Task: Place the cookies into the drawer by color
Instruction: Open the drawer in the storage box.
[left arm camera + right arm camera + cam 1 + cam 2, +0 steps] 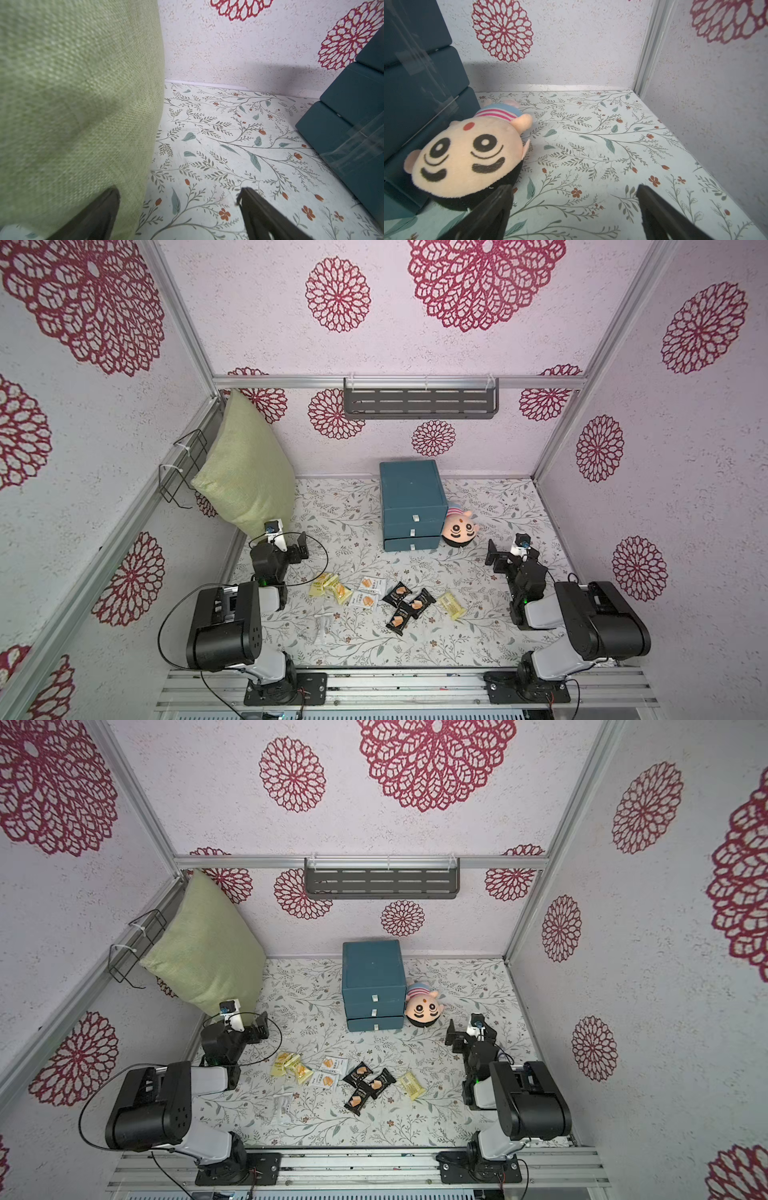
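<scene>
Cookies (400, 593) loose on the table (478, 639), both grippers spread wide and empty
The cookies lie scattered near the middle front, well apart from the drawer (411, 489) at the far side; the left gripper (178, 195) is by the green pillow (72, 93), the right gripper (574, 189) beside the plush toy (467, 162)

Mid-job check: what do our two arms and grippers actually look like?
The left arm and right arm share boxy black joint housings, pale grey links and black bases. A thin black cable loops beside the left arm. The left gripper and right gripper have dark, flat, tapering fingers.
</scene>
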Available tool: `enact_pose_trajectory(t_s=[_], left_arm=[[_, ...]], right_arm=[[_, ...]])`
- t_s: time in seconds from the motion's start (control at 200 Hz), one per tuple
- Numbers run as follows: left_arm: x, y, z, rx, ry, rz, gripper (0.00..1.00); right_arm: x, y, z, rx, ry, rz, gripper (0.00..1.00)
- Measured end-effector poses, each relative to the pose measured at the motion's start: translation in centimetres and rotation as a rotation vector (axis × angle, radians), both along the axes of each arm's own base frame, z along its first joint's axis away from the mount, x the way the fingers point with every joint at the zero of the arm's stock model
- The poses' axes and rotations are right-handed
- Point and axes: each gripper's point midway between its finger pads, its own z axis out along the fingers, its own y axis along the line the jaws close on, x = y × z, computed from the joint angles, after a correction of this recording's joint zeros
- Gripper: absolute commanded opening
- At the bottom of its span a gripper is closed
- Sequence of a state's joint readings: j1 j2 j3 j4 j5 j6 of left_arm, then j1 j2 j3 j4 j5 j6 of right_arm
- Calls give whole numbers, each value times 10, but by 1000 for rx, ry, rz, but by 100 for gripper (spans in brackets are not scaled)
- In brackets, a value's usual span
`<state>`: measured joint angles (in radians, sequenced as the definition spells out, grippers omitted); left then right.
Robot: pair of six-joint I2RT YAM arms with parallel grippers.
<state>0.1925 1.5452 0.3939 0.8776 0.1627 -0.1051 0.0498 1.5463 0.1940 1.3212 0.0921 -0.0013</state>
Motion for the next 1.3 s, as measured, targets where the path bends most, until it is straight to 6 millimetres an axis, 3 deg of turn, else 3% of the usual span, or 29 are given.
enact_pose_trajectory(t_s=[0.845,0.976,1.096,1.301], left_arm=[[-2,2,1,4,8,19,97],[-6,0,29,33,-41,55,97],[-18,-15,64,68,-137,55,97],[-46,-36,97,61,-228,33,97]], right_arm=[[-3,6,2,-8,-15,37,99],[-15,11,7,-12,-26,52,99],[-16,11,38,-4,-84,44,99],[-32,12,82,107,-163,32,99]])
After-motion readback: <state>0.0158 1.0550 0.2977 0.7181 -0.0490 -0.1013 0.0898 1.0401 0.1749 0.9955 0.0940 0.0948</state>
